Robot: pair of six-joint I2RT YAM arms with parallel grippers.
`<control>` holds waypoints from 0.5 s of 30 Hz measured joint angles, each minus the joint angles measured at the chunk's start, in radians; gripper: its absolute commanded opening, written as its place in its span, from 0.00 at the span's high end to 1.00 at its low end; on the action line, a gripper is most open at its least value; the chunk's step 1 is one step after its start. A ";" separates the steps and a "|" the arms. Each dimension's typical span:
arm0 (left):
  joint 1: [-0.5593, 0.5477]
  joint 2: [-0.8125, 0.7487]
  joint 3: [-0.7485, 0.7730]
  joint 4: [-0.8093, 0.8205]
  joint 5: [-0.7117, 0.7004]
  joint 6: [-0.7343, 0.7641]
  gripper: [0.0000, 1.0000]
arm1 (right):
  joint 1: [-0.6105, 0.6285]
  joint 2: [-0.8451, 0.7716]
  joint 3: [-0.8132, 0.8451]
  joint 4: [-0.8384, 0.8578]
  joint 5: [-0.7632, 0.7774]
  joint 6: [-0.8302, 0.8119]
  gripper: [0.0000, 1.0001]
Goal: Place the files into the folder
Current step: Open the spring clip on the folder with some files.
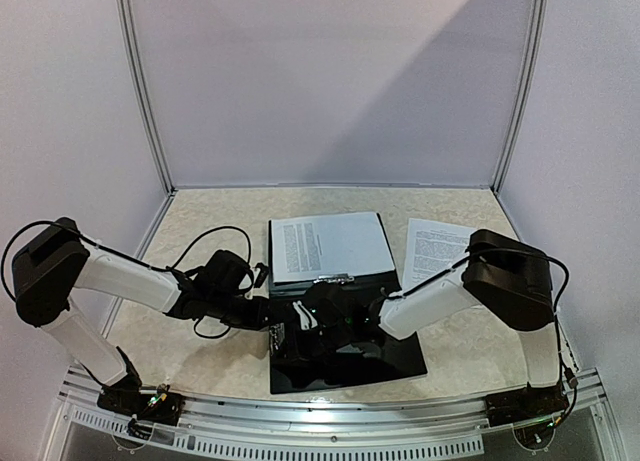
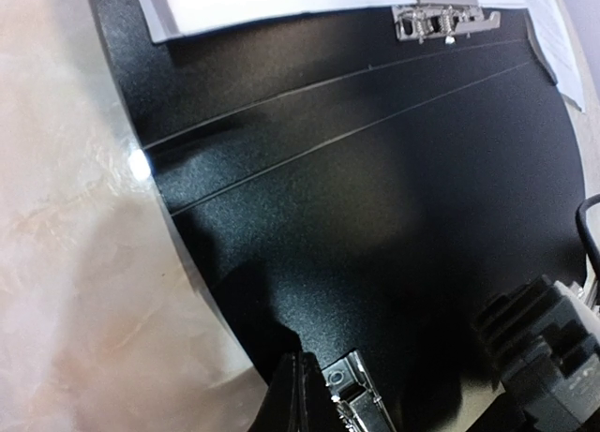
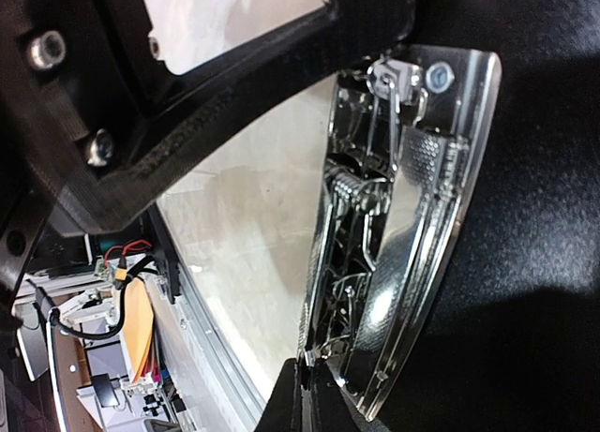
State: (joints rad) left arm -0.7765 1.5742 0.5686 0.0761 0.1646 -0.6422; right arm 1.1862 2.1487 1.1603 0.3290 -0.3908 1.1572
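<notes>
Metal clip [image 3: 412, 235] on folder [image 2: 375, 216]; loose sheet [image 1: 435, 246] beside.

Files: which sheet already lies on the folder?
The sheet lying on the open folder's far half. The other sheet lies on the table, right of the folder.

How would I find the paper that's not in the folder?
Find the big black folder lying open mid-table. Just right of its far half, a white printed sheet lies on the beige tabletop. The other sheet sits inside the folder by a metal clip; this one lies outside it.
</notes>
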 measured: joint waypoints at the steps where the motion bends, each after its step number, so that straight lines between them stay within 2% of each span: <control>1: 0.000 0.000 0.000 0.001 0.000 0.000 1.00 | 0.000 0.002 0.020 -0.034 0.000 -0.003 0.96; 8: 0.000 0.001 -0.006 0.014 -0.009 0.003 1.00 | 0.000 0.031 0.158 -0.255 0.004 -0.024 0.96; 15: 0.000 0.001 -0.008 0.016 -0.008 0.003 1.00 | 0.002 0.033 0.153 -0.289 0.019 -0.014 0.96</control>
State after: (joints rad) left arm -0.7765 1.5749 0.5602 0.0925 0.1562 -0.6395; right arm 1.1881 2.1815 1.3136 0.0402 -0.3721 1.1427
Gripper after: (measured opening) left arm 0.005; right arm 0.044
